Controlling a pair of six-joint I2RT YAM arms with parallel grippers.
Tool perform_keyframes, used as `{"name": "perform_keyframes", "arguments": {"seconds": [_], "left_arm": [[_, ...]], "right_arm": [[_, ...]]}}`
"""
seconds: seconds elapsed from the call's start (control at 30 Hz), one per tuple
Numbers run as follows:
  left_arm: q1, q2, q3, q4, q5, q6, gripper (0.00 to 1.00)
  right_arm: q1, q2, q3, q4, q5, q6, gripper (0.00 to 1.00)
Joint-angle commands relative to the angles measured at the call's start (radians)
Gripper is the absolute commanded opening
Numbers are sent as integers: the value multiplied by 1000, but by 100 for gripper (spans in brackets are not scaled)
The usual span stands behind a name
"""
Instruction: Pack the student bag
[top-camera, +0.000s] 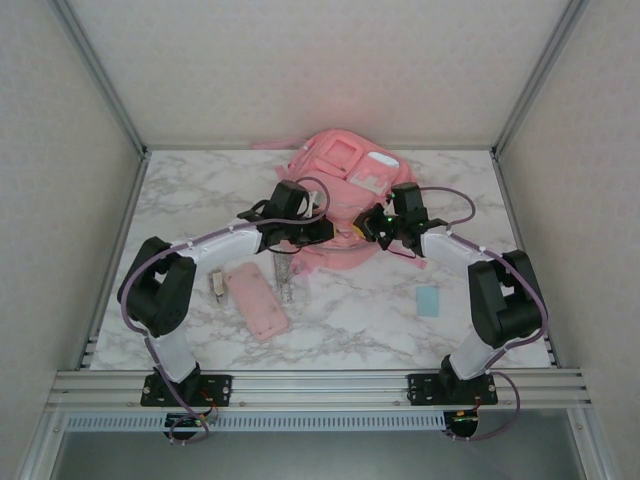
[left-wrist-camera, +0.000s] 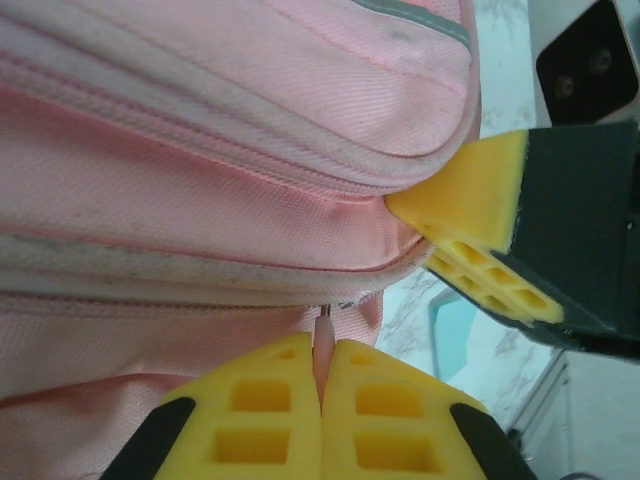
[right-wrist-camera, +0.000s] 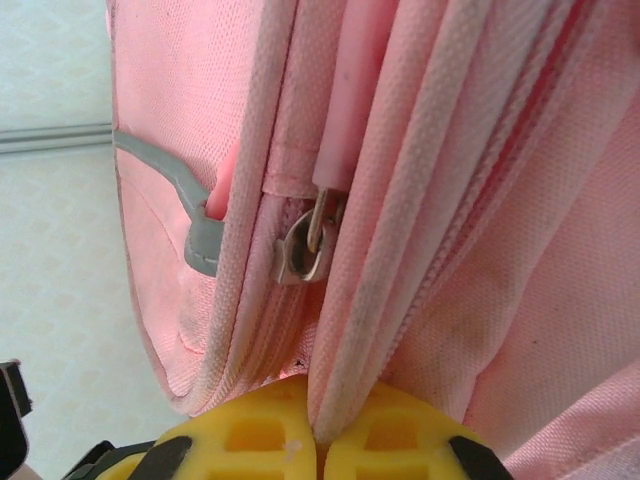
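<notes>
I am clenching my left pincer (left-wrist-camera: 322, 395) on a thin pink tab at a zip line of the student bag (left-wrist-camera: 200, 180). My right pincer (right-wrist-camera: 318, 445) is pinching a piped seam near a metal zip slider (right-wrist-camera: 300, 250). The bag is lying at the far middle of the table (top-camera: 200, 190). I am judging it soft and limp, likely to sag, so seams and pulls are offering the firmest hold. I am finding no readable writing.

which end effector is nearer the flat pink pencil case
Left. The left end effector grips the student bag just up-right of the pencil case; the right end effector grips the bag farther right.
</notes>
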Motion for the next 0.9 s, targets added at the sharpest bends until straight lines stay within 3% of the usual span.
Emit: {"name": "perform_keyframes", "arguments": {"seconds": [0.0, 0.33, 0.67, 0.87], "left_arm": [[59, -25, -64, 95, -87, -194, 0], [144, -71, -176, 207, -246, -360, 0], [266, -98, -103, 20, -264, -171, 0], [304, -106, -99, -10, -270, -117, 0]], "right_arm": [[-52, -29, -30, -2, 153, -49, 0], [-53, -68, -91, -38, 193, -141, 0], [-93, -67, -28, -101, 143, -269, 0], [-113, -64, 2, -139, 115, -311, 0]]}}
